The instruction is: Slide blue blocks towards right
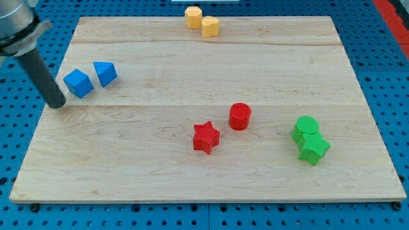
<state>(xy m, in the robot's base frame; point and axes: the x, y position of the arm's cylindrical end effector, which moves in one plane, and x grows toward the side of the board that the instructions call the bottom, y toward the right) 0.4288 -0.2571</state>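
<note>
Two blue blocks sit at the view's left on the wooden board (pixel 204 172). One is a blue cube (pixel 78 83); the other is a blue wedge-like block (pixel 105 73) just to its right and slightly higher. My tip (pixel 58 105) rests on the board just left of and a little below the blue cube, very close to it; I cannot tell if it touches. The rod rises up and to the left, out of the view's top left corner.
Two yellow blocks (pixel 193 16) (pixel 210 27) sit at the board's top edge. A red star (pixel 206 137) and a red cylinder (pixel 239 116) lie at the middle. A green cylinder (pixel 306 128) and a green star (pixel 313 148) touch at the right.
</note>
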